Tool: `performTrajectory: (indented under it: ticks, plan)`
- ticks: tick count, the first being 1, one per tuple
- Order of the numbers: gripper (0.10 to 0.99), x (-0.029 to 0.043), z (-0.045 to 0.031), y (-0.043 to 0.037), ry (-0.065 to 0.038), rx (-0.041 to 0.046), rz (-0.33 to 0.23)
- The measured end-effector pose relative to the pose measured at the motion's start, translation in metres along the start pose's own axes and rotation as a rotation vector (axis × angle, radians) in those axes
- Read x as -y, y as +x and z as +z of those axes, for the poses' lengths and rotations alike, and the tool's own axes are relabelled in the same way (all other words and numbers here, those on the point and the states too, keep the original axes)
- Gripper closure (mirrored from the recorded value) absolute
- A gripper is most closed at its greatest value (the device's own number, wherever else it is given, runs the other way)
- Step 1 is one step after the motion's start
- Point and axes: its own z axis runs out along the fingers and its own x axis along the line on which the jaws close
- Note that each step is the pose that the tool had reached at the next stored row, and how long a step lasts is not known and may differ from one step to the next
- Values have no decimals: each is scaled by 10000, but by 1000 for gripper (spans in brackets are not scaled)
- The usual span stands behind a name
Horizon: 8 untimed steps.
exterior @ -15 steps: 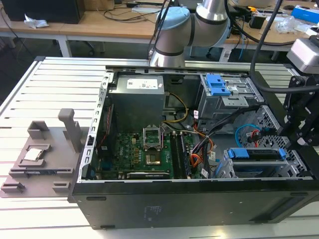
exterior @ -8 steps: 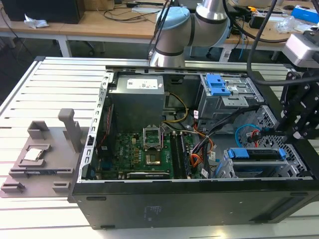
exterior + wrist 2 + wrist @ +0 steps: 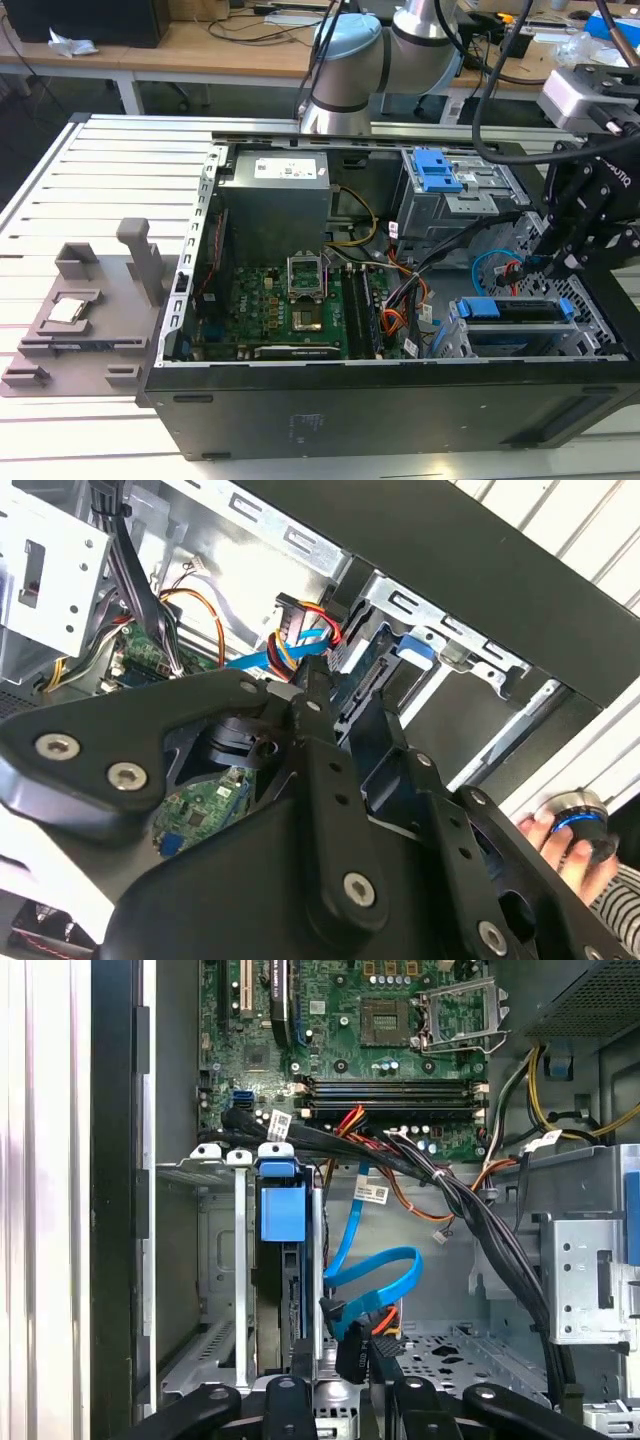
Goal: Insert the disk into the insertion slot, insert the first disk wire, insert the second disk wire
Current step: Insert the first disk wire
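Observation:
The disk (image 3: 283, 1212), framed by its blue caddy, sits inside the insertion slot (image 3: 215, 1260), a silver perforated cage. In the exterior view the disk (image 3: 515, 310) lies in the slot (image 3: 450, 342) at the case's front right corner. A looped blue disk wire (image 3: 372, 1268) and a red-orange-yellow wire bundle (image 3: 385, 1322) end in black connectors just behind the disk. My gripper (image 3: 345, 1380) is part open at one of these black connectors (image 3: 350, 1348), a little way from the disk's rear edge. In the second wrist view the gripper (image 3: 318, 692) has its fingers apart at the connector (image 3: 296, 618).
A taller grey cage with a blue latch (image 3: 440, 175) stands behind the slot. Thick black cable bundles (image 3: 470, 1210) cross above the wires. The motherboard (image 3: 290, 310) fills the case's middle. A person's hand (image 3: 560, 835) rests on a knob outside the case. A grey fixture (image 3: 90, 310) lies at the exterior view's left.

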Motion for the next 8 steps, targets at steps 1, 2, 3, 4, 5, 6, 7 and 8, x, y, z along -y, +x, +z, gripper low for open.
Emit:
performTrajectory:
  ticks: [1,2,3,4,5,6,7,8]
  plan:
    - [725,0,1,-1,0,1,0]
    - [725,0,1,0,0,1,1]
    - [741,0,1,0,1,0,1]
    - [741,0,1,-1,0,1,1]
    - [808,0,1,-1,0,0,0]
    - [871,0,2,-1,0,1,1]
    - [871,0,2,0,0,0,1]
    - [929,0,2,0,0,0,0]
